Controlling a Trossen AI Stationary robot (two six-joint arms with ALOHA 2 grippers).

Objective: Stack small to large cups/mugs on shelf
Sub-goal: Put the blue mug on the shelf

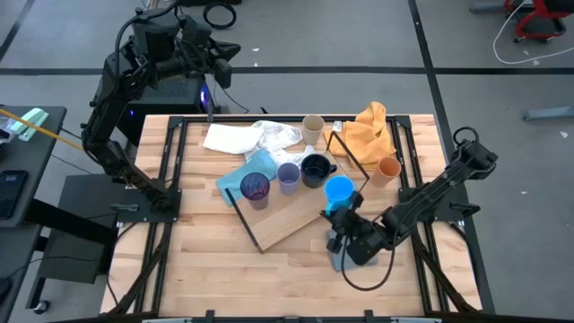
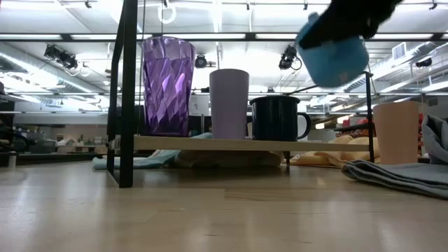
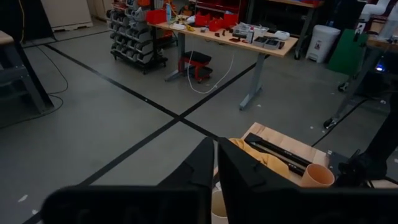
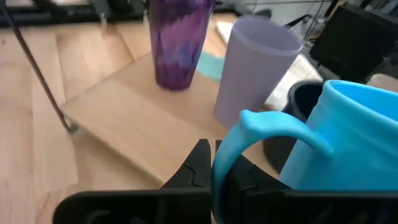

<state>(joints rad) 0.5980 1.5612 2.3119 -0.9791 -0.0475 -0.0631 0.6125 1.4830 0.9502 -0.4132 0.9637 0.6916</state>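
On the light-wood shelf (image 1: 285, 215) stand a dark purple tumbler (image 1: 255, 186), a lavender cup (image 1: 288, 177) and a black mug (image 1: 315, 169) in a row. My right gripper (image 4: 213, 155) is shut on a bright blue mug (image 1: 339, 190), which hangs in the air (image 2: 332, 56) over the shelf's right end, beside the black mug. A beige cup (image 1: 312, 128) stands at the table's far side and an orange cup (image 1: 388, 169) to the right of the shelf. My left gripper (image 3: 216, 163) is shut on nothing, raised high beyond the table's far left corner. My right gripper pinches the blue mug's handle (image 4: 252, 124) between its two fingers. The fingers come from the table's near right side, slanting down. The mug is lifted clear of the shelf and table, mouth up and slightly tilted.
An orange cloth (image 1: 369, 130) lies at the far right, a white cloth (image 1: 247, 136) at the far middle, a grey cloth (image 2: 399, 175) near the right arm. A teal cloth (image 1: 231, 182) sticks out under the shelf's left end. Black frame rods (image 2: 126, 91) rise around the shelf.
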